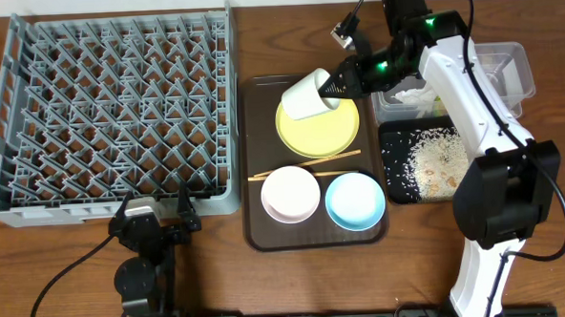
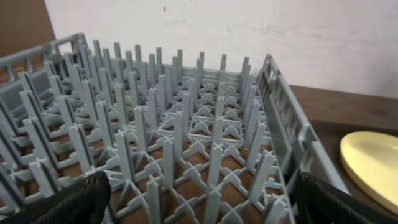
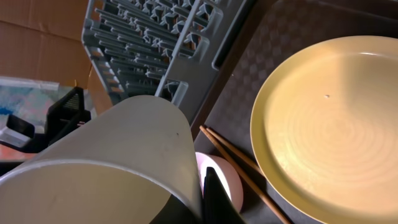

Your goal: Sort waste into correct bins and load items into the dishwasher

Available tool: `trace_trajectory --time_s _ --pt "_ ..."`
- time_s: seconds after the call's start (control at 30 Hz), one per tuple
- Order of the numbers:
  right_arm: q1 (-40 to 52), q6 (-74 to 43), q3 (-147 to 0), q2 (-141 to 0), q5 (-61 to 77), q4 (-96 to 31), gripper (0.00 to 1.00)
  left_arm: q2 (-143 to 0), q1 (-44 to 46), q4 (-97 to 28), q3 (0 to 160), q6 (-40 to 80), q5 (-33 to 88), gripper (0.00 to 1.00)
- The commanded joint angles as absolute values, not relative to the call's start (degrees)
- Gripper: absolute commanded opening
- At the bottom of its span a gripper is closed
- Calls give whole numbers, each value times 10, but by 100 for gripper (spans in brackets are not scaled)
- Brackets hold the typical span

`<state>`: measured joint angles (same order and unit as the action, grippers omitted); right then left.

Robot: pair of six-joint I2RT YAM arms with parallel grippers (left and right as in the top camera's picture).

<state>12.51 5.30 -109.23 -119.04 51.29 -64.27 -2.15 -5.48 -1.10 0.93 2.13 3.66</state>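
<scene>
My right gripper (image 1: 336, 82) is shut on the rim of the small white cup (image 1: 305, 93), which hangs tilted over the round yellow-green plate (image 1: 324, 130). In the right wrist view the cup (image 3: 112, 162) fills the lower left, with one dark finger (image 3: 216, 202) against its outer wall and the other finger hidden. Below the plate lie thin wooden chopsticks (image 1: 304, 163), a white bowl (image 1: 290, 194) and a light-blue bowl (image 1: 354, 200). The grey dishwasher rack (image 1: 108, 109) holds nothing. My left gripper (image 1: 156, 217) is open at the rack's front edge, facing its pegs (image 2: 186, 137).
The dishes sit on a brown serving tray (image 1: 258, 102). To its right, a clear tub (image 1: 510, 67) holds crumpled white tissue (image 1: 415, 96), and a black tray (image 1: 394, 173) holds loose rice (image 1: 435, 157). My right arm reaches over both bins.
</scene>
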Motion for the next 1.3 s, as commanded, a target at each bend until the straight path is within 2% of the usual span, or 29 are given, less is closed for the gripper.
trace_trajectory --time_s 0.0,0.17,0.33,0.53,0.83,0.97,1.1,1.27 --pt "124 69 -1096 -1190 542 -642 1 -21 -54 -11 4 93 91 95" --pt "124 74 -1096 -1190 552 -641 1 -23 -54 -4 27 213 114 95" --pt "124 80 -1096 -1190 577 -638 1 -66 -54 -4 86 243 154 95" --pt "124 80 -1096 -1190 580 -637 1 -230 -54 -6 204 244 220 95" --pt "107 80 -1096 -1190 627 -619 1 -514 -54 14 360 304 408 95" --pt "93 81 -1096 -1190 637 -620 1 -580 -54 89 366 450 462 95" --pt "83 93 -1096 -1190 663 -620 1 -616 -54 93 366 635 499 95" --pt "81 104 -1096 -1190 685 -620 1 -637 -54 93 366 724 534 95"
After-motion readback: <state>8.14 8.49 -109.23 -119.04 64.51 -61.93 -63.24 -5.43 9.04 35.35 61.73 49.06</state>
